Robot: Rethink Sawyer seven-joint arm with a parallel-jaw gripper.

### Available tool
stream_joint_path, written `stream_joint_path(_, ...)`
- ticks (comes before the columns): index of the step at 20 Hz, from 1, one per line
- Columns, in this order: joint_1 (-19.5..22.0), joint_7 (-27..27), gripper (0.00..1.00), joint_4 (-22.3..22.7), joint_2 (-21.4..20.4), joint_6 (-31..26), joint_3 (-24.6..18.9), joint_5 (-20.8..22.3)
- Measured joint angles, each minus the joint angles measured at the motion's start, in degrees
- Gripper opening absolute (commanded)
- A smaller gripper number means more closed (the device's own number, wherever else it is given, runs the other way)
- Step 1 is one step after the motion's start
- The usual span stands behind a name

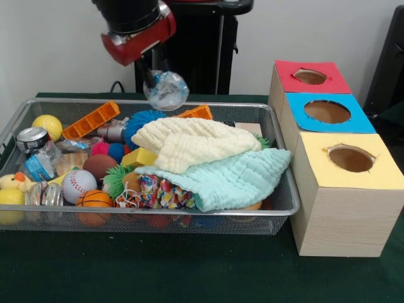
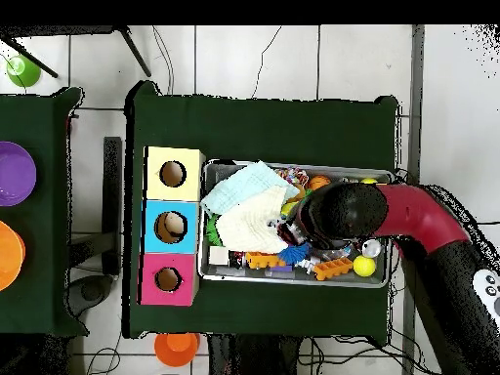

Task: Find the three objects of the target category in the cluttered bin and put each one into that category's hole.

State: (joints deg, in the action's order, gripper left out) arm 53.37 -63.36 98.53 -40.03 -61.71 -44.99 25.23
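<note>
Front view: rounded clear cup (image 1: 166, 90) in tool (image 1: 153, 77), above bin (image 1: 158, 213).

the arm (image 1: 136, 25) ran off the front view's top edge. from overhead it covered the gripper and the tray's (image 2: 220, 274) middle. cloths (image 1: 202, 158) buried toys toward the boxes' end of the table.

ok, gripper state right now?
Gripper: shut on a clear cup, lifted above the bin.
</note>
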Motion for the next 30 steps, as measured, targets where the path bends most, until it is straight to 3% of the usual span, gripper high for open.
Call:
stream_joint_path(8,-2.01,0.00,0.00,4.05,-3.36,5.33,-2.37,-3.89)
stream_joint_path(16,-8.86,-0.06,0.00,7.30,-6.77,13.25,-2.45,-5.81)
stream_joint_path(25,-19.02,-0.11,0.00,7.35,-7.06,21.10,-0.05,-7.24)
stream_joint_path(30,-22.46,-0.11,0.00,7.52,-7.02,23.62,2.41,-7.94)
